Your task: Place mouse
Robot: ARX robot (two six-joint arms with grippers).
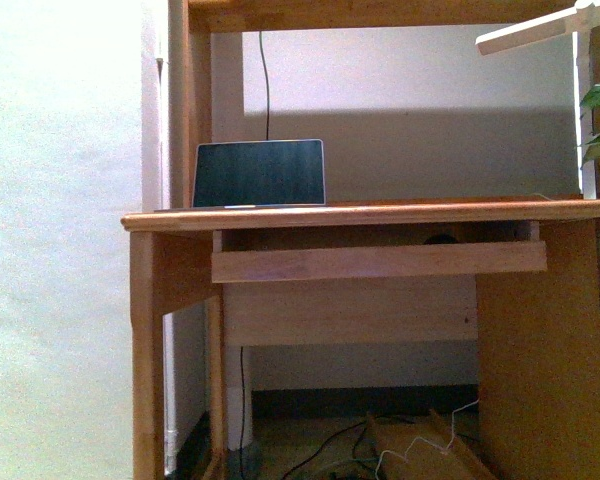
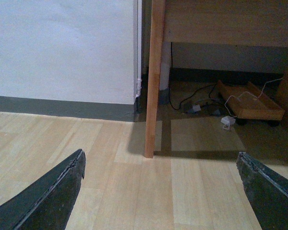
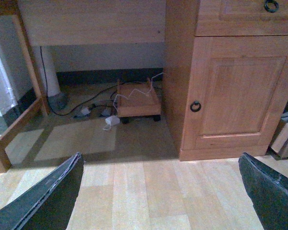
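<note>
A light wooden desk (image 1: 380, 213) fills the front view, with a shallow pull-out shelf (image 1: 380, 262) of the same wood hanging just under its top. On the desk's right side, the right wrist view shows a wooden cupboard door (image 3: 237, 91) with a dark ring handle. An open silver-edged laptop (image 1: 259, 172) with a dark screen stands upright on the desktop towards its left end, a thin dark cable rising behind it. On the pale plank floor under the desk lies a low wooden wheeled stand (image 3: 138, 99), with a white plug and cord (image 3: 111, 121) just beside it among dark cables.

The left gripper (image 2: 161, 155) hangs low over the floor near the desk's left leg, its two dark fingers spread wide with nothing between them. The right gripper (image 3: 161, 155) is likewise spread wide and empty, facing the cupboard and the stand.

The small dark domed mouse (image 1: 442, 239) rests on the pull-out shelf, right of its middle; only its top shows above the shelf's front board, well apart from both grippers.
</note>
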